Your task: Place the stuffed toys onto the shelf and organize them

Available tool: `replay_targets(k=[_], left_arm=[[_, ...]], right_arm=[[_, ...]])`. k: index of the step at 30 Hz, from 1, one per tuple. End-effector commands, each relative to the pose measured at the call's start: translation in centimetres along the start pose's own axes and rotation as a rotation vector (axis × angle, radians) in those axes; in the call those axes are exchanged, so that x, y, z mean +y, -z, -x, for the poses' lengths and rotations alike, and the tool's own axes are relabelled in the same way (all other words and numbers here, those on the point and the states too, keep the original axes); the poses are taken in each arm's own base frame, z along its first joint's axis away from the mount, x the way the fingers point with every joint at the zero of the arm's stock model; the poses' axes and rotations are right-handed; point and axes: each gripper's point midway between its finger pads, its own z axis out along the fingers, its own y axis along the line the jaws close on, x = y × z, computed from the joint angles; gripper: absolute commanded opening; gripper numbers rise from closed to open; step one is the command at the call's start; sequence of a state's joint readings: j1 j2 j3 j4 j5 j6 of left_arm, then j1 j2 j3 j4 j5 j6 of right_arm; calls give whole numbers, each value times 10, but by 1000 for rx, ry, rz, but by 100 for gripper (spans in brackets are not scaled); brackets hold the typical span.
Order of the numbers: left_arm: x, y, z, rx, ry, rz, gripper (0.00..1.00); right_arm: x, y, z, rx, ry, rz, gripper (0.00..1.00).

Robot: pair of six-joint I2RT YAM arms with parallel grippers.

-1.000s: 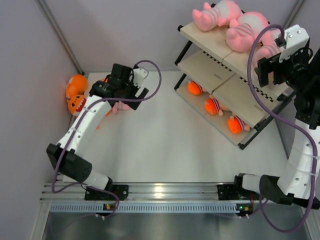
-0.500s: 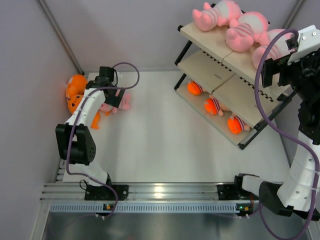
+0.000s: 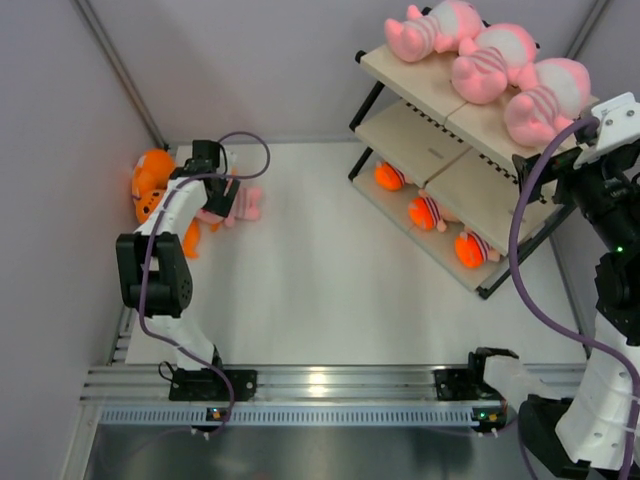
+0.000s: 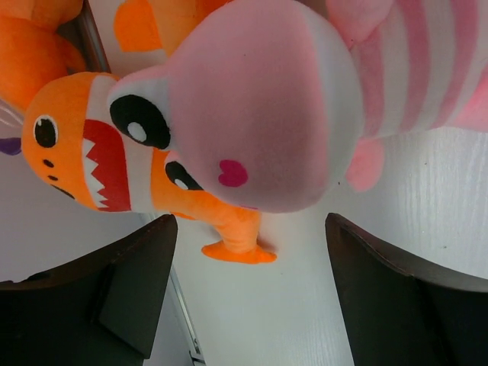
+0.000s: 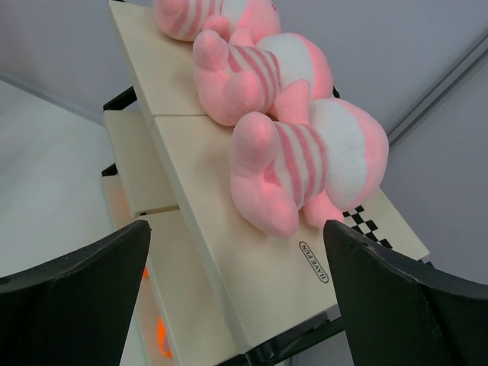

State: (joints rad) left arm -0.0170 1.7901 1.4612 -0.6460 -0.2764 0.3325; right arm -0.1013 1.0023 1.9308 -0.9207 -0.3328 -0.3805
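Observation:
Three pink striped stuffed toys (image 3: 490, 62) lie in a row on the shelf's top board (image 3: 400, 70). They also show in the right wrist view (image 5: 305, 168). Three orange toys (image 3: 425, 212) sit on the bottom tier. A fourth pink toy (image 3: 235, 203) lies on the table at the far left, beside two orange toothy toys (image 3: 150, 190). My left gripper (image 3: 222, 188) is open and empty just over that pink toy's head (image 4: 259, 114), with an orange toy (image 4: 84, 160) beside it. My right gripper (image 3: 545, 178) is open and empty, off the shelf's right end, facing the nearest pink toy.
The shelf (image 5: 229, 274) stands slanted at the back right, its middle tier bare. The left wall and a corner post (image 3: 120, 70) run close behind the orange toys. A metal rail (image 3: 320, 385) with both arm bases crosses the near edge.
My right gripper has drawn back a little and slightly up from the top board, leaving the third pink toy there. My left arm has swung left and dropped to the pink toy by the wall.

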Motion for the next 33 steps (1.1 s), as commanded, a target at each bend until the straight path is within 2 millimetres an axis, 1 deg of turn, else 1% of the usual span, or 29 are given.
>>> replay_targets(k=[1,4,6,7,8,9,10,11,12,13,14,15,17,19,21,22,23,24,25,26,27,28,29,30,31,32,33], left_arm=[[2,-8,15,-57,1,14,84],[4,-14,20,-68,5,33,82],[7,-18,28,-92,8,46,82],[7,-25,29,-87,7,57,82],[10,-27,37,-109,10,67,80],[9,-31,39,-113,7,63,78],[5,-38,40,-110,-1,48,77],[2,-40,49,-133,-7,22,76],[1,-43,51,-136,-8,15,69],[-1,-51,51,-124,-11,8,64],[-1,-52,58,-140,-14,0,58],[-2,-54,59,-143,-20,-13,44],[-11,-59,62,-159,-59,-64,24],[-13,-59,63,-167,-85,-84,0],[-15,-54,65,-186,-110,-103,0],[-11,-40,71,-216,-107,-103,0],[-16,-35,67,-224,-119,-129,0],[-29,-24,70,-265,-133,-213,0],[-31,4,78,-331,-145,-256,0],[-42,15,67,-326,-173,-321,0],[-58,34,68,-378,-189,-422,0],[-57,61,71,-432,-201,-443,0],[-67,73,59,-420,-220,-494,0],[-73,86,56,-439,-232,-525,0],[-76,110,54,-480,-249,-552,0],[-92,118,45,-471,-265,-586,0],[-99,136,36,-475,-294,-598,0]], right_arm=[[1,-11,3,-25,1,12,96],[3,-12,-1,-16,-1,22,96],[4,-12,-1,-16,-1,20,96],[6,-12,-2,-15,-5,27,96],[6,-12,-3,-11,-5,29,96],[8,-10,-2,-16,-1,33,96],[9,-10,-3,-16,6,40,96],[11,-10,-5,-14,17,50,96],[14,-10,-5,-18,19,64,96],[16,-8,-3,-28,20,71,96],[18,-6,-2,-35,23,80,96],[21,-4,1,-47,26,95,96],[24,-1,3,-61,40,109,96],[27,2,5,-79,54,122,95],[29,2,2,-73,55,126,95],[29,2,2,-75,57,128,95],[31,0,0,-69,54,134,95],[31,0,-1,-71,54,136,95],[33,-1,-4,-64,55,141,95],[33,-2,-5,-63,64,145,95],[35,0,-6,-66,68,152,95],[37,0,-6,-66,70,160,95],[40,2,-5,-73,73,171,95],[46,3,-2,-86,72,205,95],[49,7,3,-102,74,225,95],[56,10,7,-118,69,261,95],[76,16,16,-164,63,369,95]])
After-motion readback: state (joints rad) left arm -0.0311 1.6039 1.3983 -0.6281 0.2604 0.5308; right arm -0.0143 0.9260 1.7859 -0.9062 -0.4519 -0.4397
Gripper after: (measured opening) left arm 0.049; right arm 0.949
